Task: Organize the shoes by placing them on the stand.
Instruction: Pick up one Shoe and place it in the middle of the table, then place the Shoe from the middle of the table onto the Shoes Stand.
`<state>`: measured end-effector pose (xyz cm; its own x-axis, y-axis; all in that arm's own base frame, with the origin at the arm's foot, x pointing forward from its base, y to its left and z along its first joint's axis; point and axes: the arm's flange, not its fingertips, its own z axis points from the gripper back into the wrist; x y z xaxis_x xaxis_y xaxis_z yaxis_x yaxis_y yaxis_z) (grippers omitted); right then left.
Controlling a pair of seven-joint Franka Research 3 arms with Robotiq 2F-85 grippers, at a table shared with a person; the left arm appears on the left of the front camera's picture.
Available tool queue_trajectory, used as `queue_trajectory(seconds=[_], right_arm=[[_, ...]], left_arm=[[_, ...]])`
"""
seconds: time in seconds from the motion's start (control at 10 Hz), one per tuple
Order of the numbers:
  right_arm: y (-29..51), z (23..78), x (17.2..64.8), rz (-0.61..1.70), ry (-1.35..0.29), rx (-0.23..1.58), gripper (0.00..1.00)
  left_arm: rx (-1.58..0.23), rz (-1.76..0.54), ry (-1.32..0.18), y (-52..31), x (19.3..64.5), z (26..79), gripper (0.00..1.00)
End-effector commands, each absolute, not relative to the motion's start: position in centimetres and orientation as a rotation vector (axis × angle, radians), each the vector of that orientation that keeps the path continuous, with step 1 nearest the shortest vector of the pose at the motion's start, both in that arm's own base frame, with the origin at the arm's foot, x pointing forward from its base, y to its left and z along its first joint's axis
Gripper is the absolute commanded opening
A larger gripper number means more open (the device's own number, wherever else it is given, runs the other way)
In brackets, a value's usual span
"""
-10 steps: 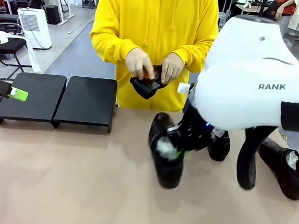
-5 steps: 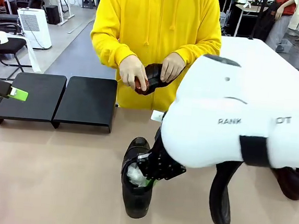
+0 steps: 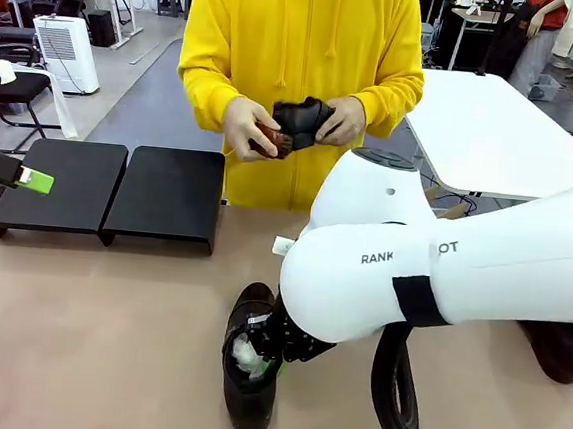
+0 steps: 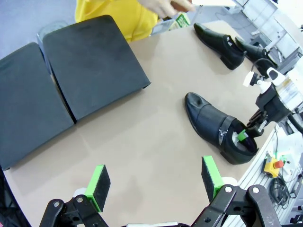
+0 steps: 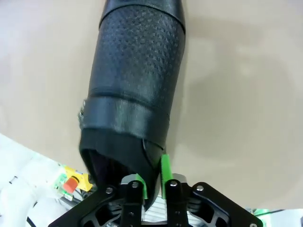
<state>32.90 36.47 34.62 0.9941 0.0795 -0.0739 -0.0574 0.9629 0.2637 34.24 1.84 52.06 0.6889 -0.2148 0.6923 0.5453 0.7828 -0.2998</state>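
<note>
A black shoe (image 3: 246,397) (image 4: 213,124) (image 5: 137,80) stands on its sole on the tan table, near the front edge at the middle. My right gripper (image 3: 270,360) (image 5: 152,182) pinches the rim of its opening at the side, green pads on either side of the leather. White paper shows inside it. The black stand (image 3: 166,196) (image 4: 90,71) sits at the far left as two sloped platforms, both bare. My left gripper (image 4: 154,177) hangs open above the table's left part, its green pad (image 3: 34,180) at the left edge. The person holds a small black and brown item in both hands.
Two more shoes (image 4: 220,42) (image 4: 253,49) lie at the table's far right; one shoe (image 3: 560,354) peeks out behind my right arm. A black cable loop (image 3: 397,385) hangs from that arm. Bare table lies between the held shoe and the stand.
My right arm has carried the shoe left and toward the table's front edge, setting it down. The person has raised and turned the small item in their hands. The left gripper stays still.
</note>
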Motion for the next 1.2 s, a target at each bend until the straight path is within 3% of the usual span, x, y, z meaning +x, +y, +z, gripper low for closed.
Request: queue_trajectory(seconds=[0.0,0.3,0.6,0.7,1.1], right_arm=[[37.6,34.6,33.4,0.082,0.074,0.263,0.46],[37.0,36.0,32.5,0.072,0.045,0.268,1.00],[35.9,37.9,30.9,0.050,0.042,0.256,1.00],[36.9,36.8,32.7,0.084,0.044,0.279,1.00],[36.9,36.8,32.7,0.084,0.044,0.279,1.00]], left_arm=[[-0.535,-0.462,-0.698,1.9,34.3,52.1,1.00],[-0.535,-0.462,-0.698,1.9,34.3,52.1,1.00],[-0.535,-0.462,-0.698,1.9,34.3,52.1,1.00],[-0.535,-0.462,-0.698,1.9,34.3,52.1,1.00],[-0.535,-0.462,-0.698,1.9,34.3,52.1,1.00]])
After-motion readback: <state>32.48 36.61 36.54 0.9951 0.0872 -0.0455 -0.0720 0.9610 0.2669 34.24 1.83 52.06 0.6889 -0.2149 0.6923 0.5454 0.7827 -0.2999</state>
